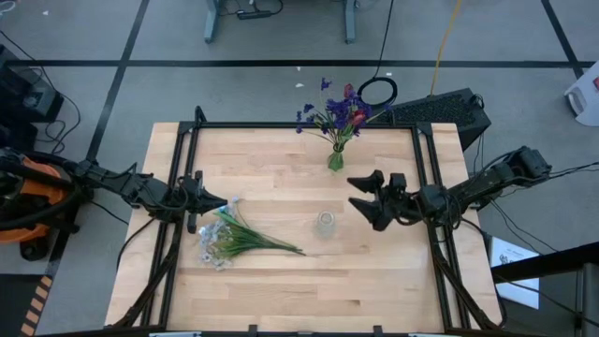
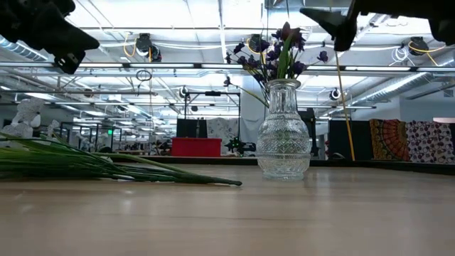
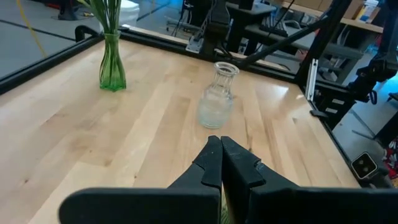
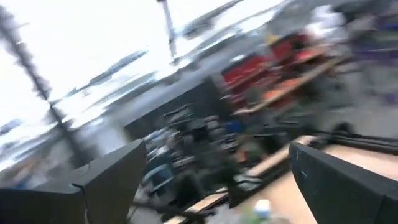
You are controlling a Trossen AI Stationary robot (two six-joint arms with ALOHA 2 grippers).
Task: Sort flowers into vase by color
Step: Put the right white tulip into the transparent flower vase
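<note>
Left pincer (image 1: pixel 217 202) shut, right pincer (image 1: pixel 360 199) spread wide, both raised, facing inward.

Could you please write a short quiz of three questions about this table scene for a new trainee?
1. True or false: the clear glass vase is empty.
2. Which holds purple flowers? A) green vase B) the clear glass vase
3. Fill in: the white flowers lie on the ____.

The left pincer is shut near the white flowers; the right pincer is open beside the clear glass vase.

Key: 1 true; 2 A; 3 table.
</note>
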